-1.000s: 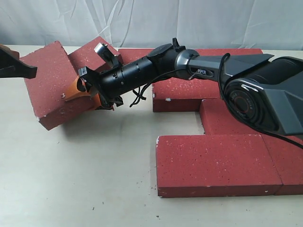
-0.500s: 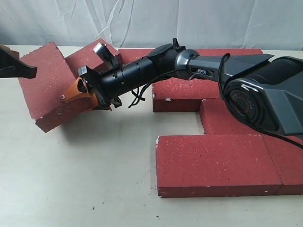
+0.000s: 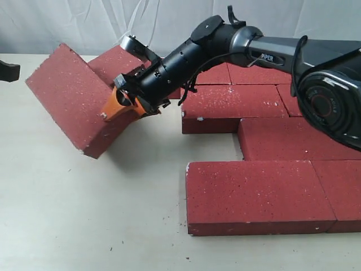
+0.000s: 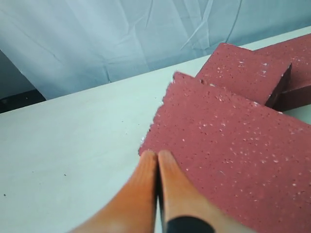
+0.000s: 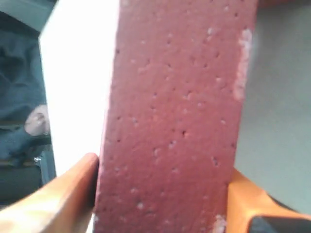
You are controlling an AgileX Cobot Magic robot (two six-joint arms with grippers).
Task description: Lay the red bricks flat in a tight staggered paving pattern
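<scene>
My right gripper [image 3: 117, 105] has reached across to the left and is shut on a red brick [image 3: 70, 96], which is tilted with its right side raised and its low corner near the table. In the right wrist view that held brick [image 5: 180, 107] fills the gap between my orange fingers [image 5: 63, 194]. A second loose brick [image 3: 115, 61] lies behind it. Several bricks lie flat in staggered rows on the right [image 3: 248, 195]. My left gripper [image 4: 157, 154] is shut on nothing, its tips beside the tilted brick's [image 4: 233, 145] corner.
The bare table [image 3: 84, 214] spreads to the front and left. A white cloth backdrop [image 3: 84, 22] hangs along the far edge. Only a dark piece of my left arm [image 3: 7, 70] shows at the left edge of the exterior view.
My right gripper has risen and swung the held brick upward, tipping it more steeply. The left arm has drawn back toward the left edge.
</scene>
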